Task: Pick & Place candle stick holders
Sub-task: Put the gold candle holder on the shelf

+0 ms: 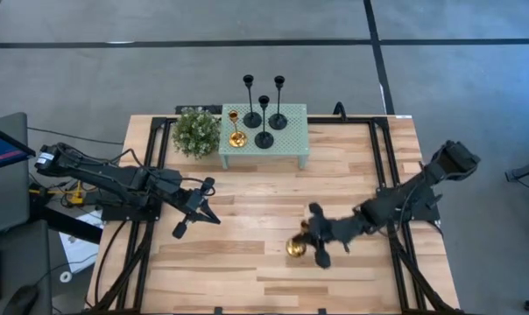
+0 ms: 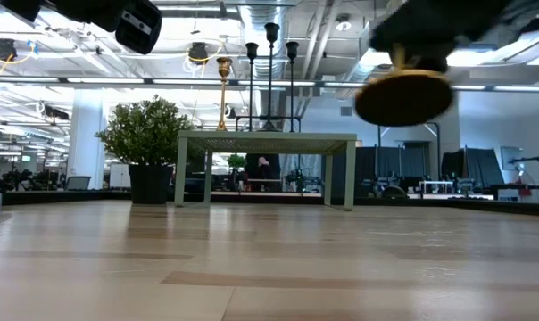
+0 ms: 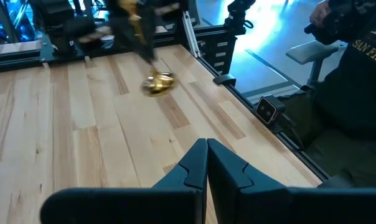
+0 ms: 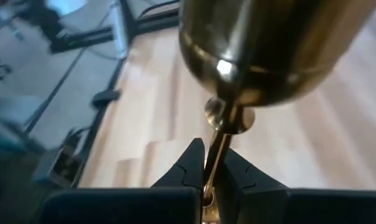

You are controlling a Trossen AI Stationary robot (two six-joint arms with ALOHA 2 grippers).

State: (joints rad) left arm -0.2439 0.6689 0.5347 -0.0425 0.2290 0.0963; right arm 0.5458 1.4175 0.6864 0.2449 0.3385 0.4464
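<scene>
From above, over the pale planked wooden surface (image 1: 247,271), my right jaws (image 1: 310,234) sit at the near right, pinching the thin stem of a short shiny brass candle stick holder (image 1: 296,248). My left jaws (image 1: 194,213) wait at the left side, pressed together on nothing. At the far edge stands a pale green perforated metal stand (image 1: 291,140) carrying three matte black holders with thin stems on round flat bases (image 1: 264,122) and a second gold holder (image 1: 236,129), with a small bushy green potted plant (image 1: 197,131) just beside it.

Level across the surface, the brass holder's round flat base (image 2: 403,96) hangs clear of the wood, so I judge the pick done and the carry in hand.

Past my left fingers (image 3: 203,168), shut edge to edge, the brass piece (image 3: 158,84) shows as a bright blur over the planks. A person in a dark top sits beyond the frame.

Past my right fingers (image 4: 191,165), the polished stem (image 4: 218,146) runs between them, a small knob above it, then the smooth flared cup (image 4: 269,43).

Next I expect to carry it to the stand and set it upright beside the others; the stem is slick and narrow, so the base must land flat before I let go.
</scene>
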